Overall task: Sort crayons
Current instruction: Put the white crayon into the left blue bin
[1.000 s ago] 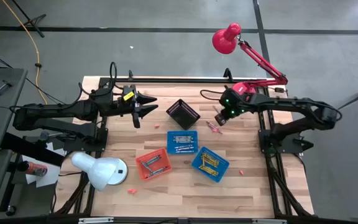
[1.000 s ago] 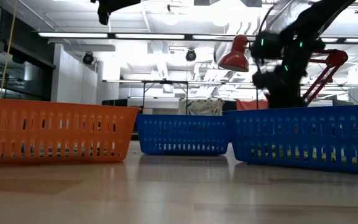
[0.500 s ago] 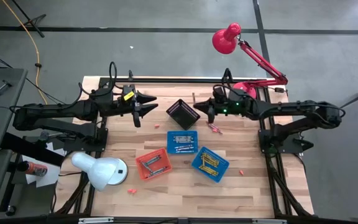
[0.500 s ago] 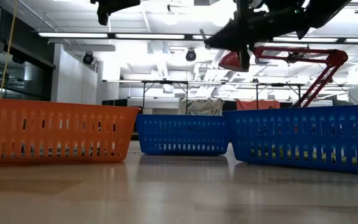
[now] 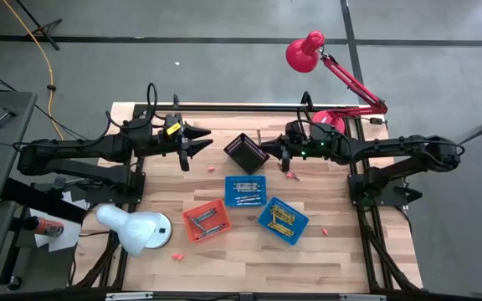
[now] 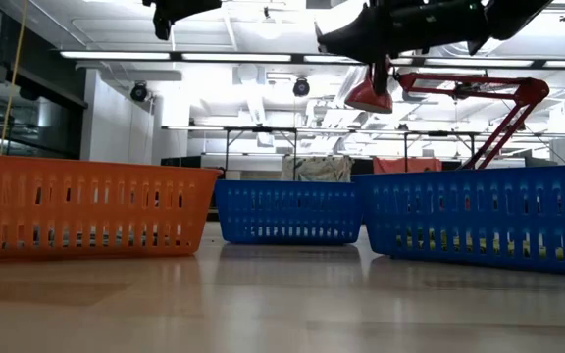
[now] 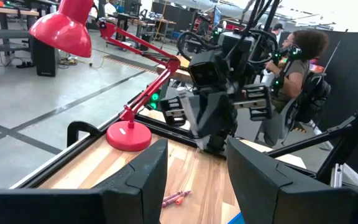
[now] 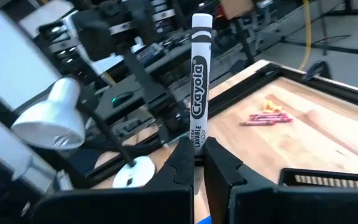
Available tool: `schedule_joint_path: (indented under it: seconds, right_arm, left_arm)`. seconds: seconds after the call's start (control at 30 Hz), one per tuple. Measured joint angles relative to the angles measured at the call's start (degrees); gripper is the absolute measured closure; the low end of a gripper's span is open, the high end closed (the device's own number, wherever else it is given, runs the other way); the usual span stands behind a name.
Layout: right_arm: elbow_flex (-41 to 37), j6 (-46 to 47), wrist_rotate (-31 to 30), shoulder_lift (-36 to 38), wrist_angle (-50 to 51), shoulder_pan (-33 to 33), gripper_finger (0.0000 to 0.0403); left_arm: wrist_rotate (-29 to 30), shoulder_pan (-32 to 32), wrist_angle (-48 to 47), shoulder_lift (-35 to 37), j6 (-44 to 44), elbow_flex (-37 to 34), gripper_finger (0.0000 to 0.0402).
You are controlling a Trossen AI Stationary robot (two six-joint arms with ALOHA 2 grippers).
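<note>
1. Right claw (image 5: 264, 150) hangs above the worktop (image 5: 333, 242), just beside the black basket (image 5: 246, 153). Its fingers are pressed together on a grey crayon (image 8: 199, 81).
2. In the right wrist view the grey crayon stands upright between the fingertips (image 8: 182, 154), label readable, most of its length sticking out past them.
3. Left claw (image 5: 205, 139) is held off the worktop left of centre, a short way left of the black basket. Its fingers (image 7: 135, 180) are spread, with nothing between them.
4. Loose red and pink crayons (image 5: 289, 172) lie on the worktop near the right claw, between the black basket and the red lamp (image 5: 305, 52) base.
5. Middle blue basket (image 5: 246, 191) holds grey crayons. The second blue basket (image 5: 283, 221) holds yellow ones.
6. Orange basket (image 5: 205, 220) holds several crayons, colours hard to tell.
7. Stray pink crayons lie on the bare wood: one (image 5: 325, 229) right of the second blue basket, another (image 5: 176, 255) near the white lamp (image 5: 132, 230).
8. Left wrist view shows a seated person (image 7: 294, 68) beyond the worktop.
</note>
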State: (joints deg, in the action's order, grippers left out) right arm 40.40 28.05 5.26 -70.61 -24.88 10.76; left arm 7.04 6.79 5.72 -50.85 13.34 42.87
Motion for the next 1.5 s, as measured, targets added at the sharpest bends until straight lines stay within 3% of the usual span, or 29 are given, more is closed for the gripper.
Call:
schedule_joint_path:
  seconds: [0.5, 0.73, 1.5]
  right_arm:
    - [0.0, -1.4, 1.5, 0.0, -0.6, -1.5, 0.04]
    - [0.0, -5.1, 5.3, 0.0, -2.5, -1.5, 0.04]
    - [0.0, -5.7, 5.1, 0.0, -2.6, -1.5, 0.0399]
  left_arm:
    - [0.0, 0.0, -0.3, 0.0, 0.0, 0.0, 0.0247]
    - [0.0, 0.0, -0.3, 0.0, 0.0, 0.0, 0.0247]
    - [0.0, 0.0, -0.4, 0.0, 0.0, 0.0, 0.0247]
